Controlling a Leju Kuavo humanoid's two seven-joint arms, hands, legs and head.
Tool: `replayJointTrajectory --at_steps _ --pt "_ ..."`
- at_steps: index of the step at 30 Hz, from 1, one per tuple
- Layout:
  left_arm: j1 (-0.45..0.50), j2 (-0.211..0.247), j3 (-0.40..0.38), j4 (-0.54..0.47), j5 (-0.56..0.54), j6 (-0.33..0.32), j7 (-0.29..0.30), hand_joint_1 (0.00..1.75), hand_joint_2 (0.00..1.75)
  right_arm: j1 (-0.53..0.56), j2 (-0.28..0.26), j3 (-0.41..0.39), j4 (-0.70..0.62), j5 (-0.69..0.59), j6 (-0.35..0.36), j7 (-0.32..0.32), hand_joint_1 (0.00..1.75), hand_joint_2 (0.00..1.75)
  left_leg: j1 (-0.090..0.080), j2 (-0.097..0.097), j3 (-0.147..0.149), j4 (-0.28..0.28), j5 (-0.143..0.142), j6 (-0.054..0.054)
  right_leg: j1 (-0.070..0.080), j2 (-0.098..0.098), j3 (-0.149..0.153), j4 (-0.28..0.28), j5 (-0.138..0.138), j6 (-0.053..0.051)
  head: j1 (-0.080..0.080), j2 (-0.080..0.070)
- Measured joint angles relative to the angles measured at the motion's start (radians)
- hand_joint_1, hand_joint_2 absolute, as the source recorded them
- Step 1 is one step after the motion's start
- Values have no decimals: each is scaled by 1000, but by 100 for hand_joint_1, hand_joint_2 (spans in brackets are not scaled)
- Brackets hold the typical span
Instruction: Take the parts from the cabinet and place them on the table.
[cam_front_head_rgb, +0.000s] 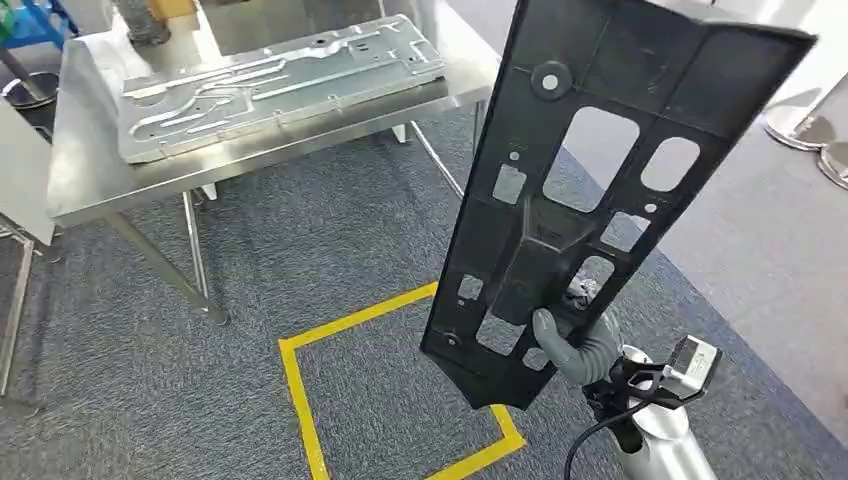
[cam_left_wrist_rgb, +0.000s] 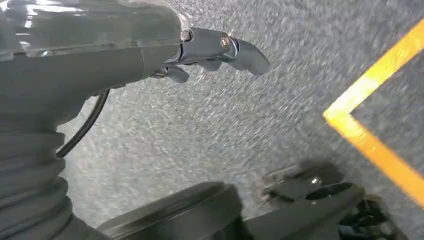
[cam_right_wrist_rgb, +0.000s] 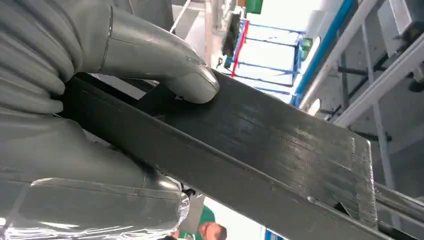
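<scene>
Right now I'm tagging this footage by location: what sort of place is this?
Probably a factory or industrial test floor: a stainless steel table carrying a stamped metal panel, yellow floor tape marking a standing spot on the carpet, and the right hand holding a black plastic part.

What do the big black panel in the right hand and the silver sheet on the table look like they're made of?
The black panel, held by the right hand: probably moulded plastic, matte, with raised ribs, cut-out windows and a fine surface grain in the wrist view. The silver sheet on the table: likely stamped sheet metal, dull grey sheen with pressed channels.
</scene>
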Motion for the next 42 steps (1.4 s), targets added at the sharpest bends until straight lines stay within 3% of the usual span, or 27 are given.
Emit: replayJointTrajectory --at_steps 1,2,3,5,6,8,10,12,13,16,17,18,19,21,22,25,27,28,31,32,33,34,36,37,38,41,42 --pt "-4 0 0 0 0 0 -6 0 175 -2 0 0 2 -1 2 0 175 175 2 3 -30 56 -11 -3 1 -8 1 0 -3 1 0 0" --pt "-4 0 0 0 1 0 -10 0 175 -3 0 0 5 -1 4 0 175 175 4 5 -34 62 2 -5 0 -14 4 0 -5 2 0 0" --pt "-3 0 0 0 1 0 -14 0 175 -3 0 0 6 -2 5 0 175 175 5 5 -19 28 34 -5 0 -18 7 0 -8 3 0 0" --pt "7 2 0 0 0 2 -15 0 175 -9 0 1 8 -4 8 0 175 175 7 6 59 -138 135 -2 0 -21 18 0 -14 8 0 0" --pt "11 2 0 0 0 3 -15 0 175 -13 0 1 8 -7 8 0 175 175 7 6 92 -220 165 3 0 -22 22 0 -17 12 0 0" --pt "15 2 1 0 0 3 -15 0 175 -24 0 1 10 -10 7 -1 175 175 -1 5 104 -248 143 14 5 -22 12 3 -16 23 0 0" --pt "16 2 1 0 1 -1 -15 0 175 -25 0 1 11 -10 7 0 175 175 -2 4 97 -242 142 22 5 -24 13 -3 -14 34 0 0" --pt "15 2 1 0 1 -3 -15 0 175 -32 2 1 11 -10 7 0 175 175 8 3 117 -263 149 36 2 -25 20 5 -25 46 0 0" --pt "17 2 1 0 0 -3 -15 0 175 -39 3 0 13 -10 7 0 175 175 6 3 122 -265 148 40 5 -23 0 48 -44 47 0 0" --pt "18 2 1 0 0 -5 -15 0 175 -45 3 0 20 -11 7 0 175 175 0 5 126 -263 140 53 5 -23 -136 279 -125 49 0 0" --pt "19 2 1 0 0 -5 -15 0 175 -45 3 0 23 -11 7 0 175 175 -2 5 128 -261 136 54 5 -23 -167 317 -121 48 0 0" --pt "19 2 1 0 0 -5 -15 0 175 -45 3 0 26 -10 7 0 175 175 -2 2 133 -260 131 54 5 -23 -169 300 -92 47 0 0" --pt "19 2 1 0 0 -5 -15 0 175 -47 3 0 28 -10 7 0 175 175 -2 0 141 -259 125 52 5 -23 -149 245 -47 45 0 0" --pt "20 2 1 0 0 -5 -15 0 175 -51 3 0 30 -10 7 1 175 175 -2 -4 163 -256 107 44 5 -23 -67 60 59 37 0 0" --pt "24 2 1 0 0 -5 -15 0 175 -55 4 0 33 -10 7 1 175 175 -5 -4 159 -255 100 38 8 -23 -53 44 38 31 0 0" --pt "22 2 1 0 0 -6 -15 0 175 -57 5 1 36 -11 7 1 175 175 -4 -3 158 -257 90 24 16 -19 -53 27 24 17 0 0" --pt "20 4 1 0 0 -5 -15 0 175 -59 5 1 36 -11 8 1 175 175 -4 -1 170 -251 77 12 5 -20 -37 14 21 8 0 0" --pt "20 4 1 0 0 -5 -15 0 175 -59 5 2 36 -11 9 1 175 175 -6 3 158 -219 63 6 5 -21 -28 9 16 1 0 0" --pt "7 4 2 0 3 -6 -18 0 175 -59 5 2 37 -12 8 0 175 175 0 5 21 20 -31 -6 6 -26 -16 9 4 -4 0 0" --pt "2 4 2 0 3 -6 -18 0 175 -59 5 2 39 -12 8 0 175 175 1 5 -11 68 -33 -8 6 -27 -11 9 -1 -4 0 0" --pt "1 4 3 0 5 -7 -18 0 175 -59 5 3 40 -12 8 0 175 175 1 5 -18 67 -6 -8 6 -26 -2 9 -7 -4 0 0" --pt "2 3 3 0 5 -8 -17 0 175 -59 5 3 41 -12 8 0 175 175 2 5 -5 23 39 -7 6 -25 8 9 -13 -3 0 0" --pt "7 4 3 0 1 -9 -14 0 175 -61 5 5 41 -13 8 0 175 175 2 6 54 -143 158 1 6 -22 31 9 -27 2 0 0" --pt "13 4 3 0 1 -10 -13 0 175 -61 5 5 41 -13 8 0 175 175 1 5 74 -201 180 8 5 -22 35 6 -34 6 0 0" --pt "14 4 4 0 2 -11 -14 0 175 -65 5 5 43 -14 8 0 175 175 -8 6 72 -208 175 13 11 -20 35 8 -34 12 0 0" --pt "13 3 5 0 1 -12 -15 0 175 -63 5 6 44 -14 8 1 175 175 -9 4 79 -235 156 30 7 -23 27 -2 -29 29 0 0" --pt "13 3 5 0 1 -12 -15 0 175 -66 5 6 43 -14 8 0 175 175 1 3 91 -250 161 38 12 -24 31 -3 -34 36 0 0"
